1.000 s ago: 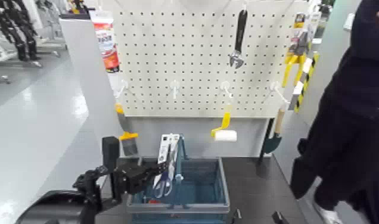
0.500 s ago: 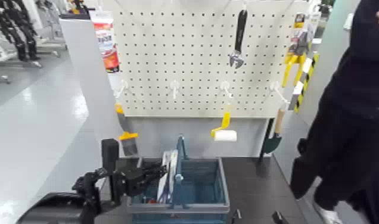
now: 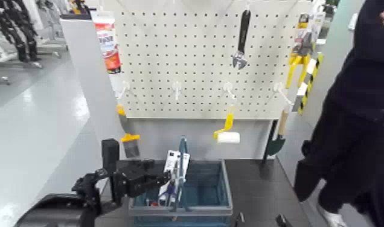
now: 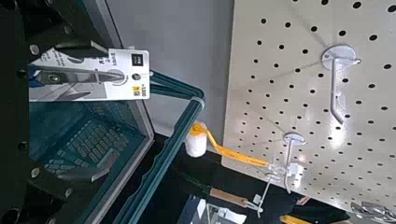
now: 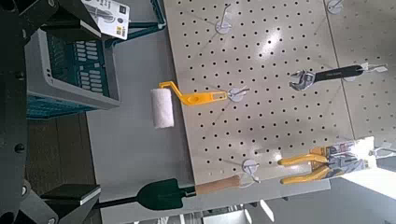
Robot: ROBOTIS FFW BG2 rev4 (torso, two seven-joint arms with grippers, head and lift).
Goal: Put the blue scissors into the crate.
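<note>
The blue scissors (image 3: 171, 173) on their white card stand tilted inside the crate (image 3: 221, 181), leaning on its blue central handle bar (image 3: 182, 160). In the left wrist view the card (image 4: 89, 75) rests across that bar (image 4: 173, 140). My left gripper (image 3: 160, 175) is over the crate's left rim right beside the card, open, its fingers spread around the card without gripping it. Only dark edge parts of my right gripper (image 5: 13, 112) show in the right wrist view, which looks across at the crate (image 5: 70, 70).
Behind the crate a pegboard (image 3: 188, 54) carries a black-handled wrench (image 3: 241, 39), a yellow paint roller (image 3: 226, 130), yellow pliers (image 3: 296, 66) and a trowel (image 3: 275, 142). A brush (image 3: 130, 143) hangs at the left. A person in dark clothes (image 3: 357, 121) stands close at the right.
The left gripper has opened. The scissors card has slipped lower into the crate and tipped to lean against the handle bar.
</note>
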